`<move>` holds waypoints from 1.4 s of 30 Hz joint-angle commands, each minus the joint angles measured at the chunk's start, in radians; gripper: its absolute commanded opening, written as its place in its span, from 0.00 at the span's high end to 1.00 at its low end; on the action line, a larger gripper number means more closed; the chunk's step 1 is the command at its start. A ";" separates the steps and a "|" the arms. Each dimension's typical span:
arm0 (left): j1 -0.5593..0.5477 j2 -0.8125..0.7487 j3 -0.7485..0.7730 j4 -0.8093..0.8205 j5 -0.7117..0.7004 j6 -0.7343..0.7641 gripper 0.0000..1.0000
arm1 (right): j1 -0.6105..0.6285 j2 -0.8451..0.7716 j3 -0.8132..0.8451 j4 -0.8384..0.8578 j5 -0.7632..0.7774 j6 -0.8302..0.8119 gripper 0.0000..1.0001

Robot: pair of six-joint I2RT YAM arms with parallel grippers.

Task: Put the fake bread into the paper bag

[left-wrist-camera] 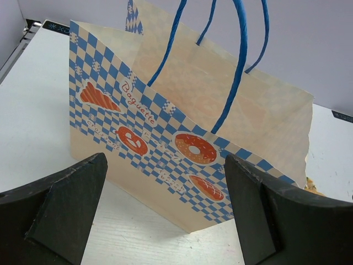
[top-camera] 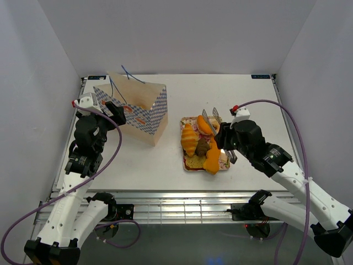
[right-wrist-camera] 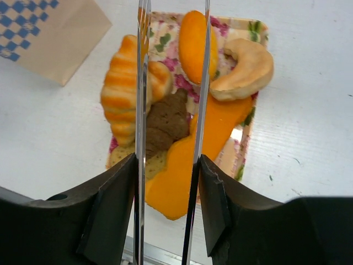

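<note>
The paper bag (top-camera: 135, 107) stands open at the back left, blue string handles up; it fills the left wrist view (left-wrist-camera: 182, 127). My left gripper (top-camera: 113, 110) is open and empty just before the bag's checkered side (left-wrist-camera: 165, 163). The fake bread lies on a floral tray (top-camera: 226, 163): an orange croissant (right-wrist-camera: 121, 102), a brown bun (right-wrist-camera: 165, 121), an orange roll (right-wrist-camera: 194, 44), a pale crescent (right-wrist-camera: 245, 69) and a flat orange piece (right-wrist-camera: 193, 165). My right gripper (right-wrist-camera: 167, 160) is shut on metal tongs (right-wrist-camera: 142, 83), whose open blades hang over the orange roll.
White walls close in the table on the left, back and right. The tray (right-wrist-camera: 259, 25) sits mid-table right of the bag, whose corner shows in the right wrist view (right-wrist-camera: 49, 38). A metal rail runs along the near edge (top-camera: 176, 207).
</note>
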 commanded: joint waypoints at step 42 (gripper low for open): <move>-0.004 -0.008 0.006 -0.003 0.061 -0.002 0.02 | -0.115 0.030 -0.197 0.035 0.100 0.114 0.44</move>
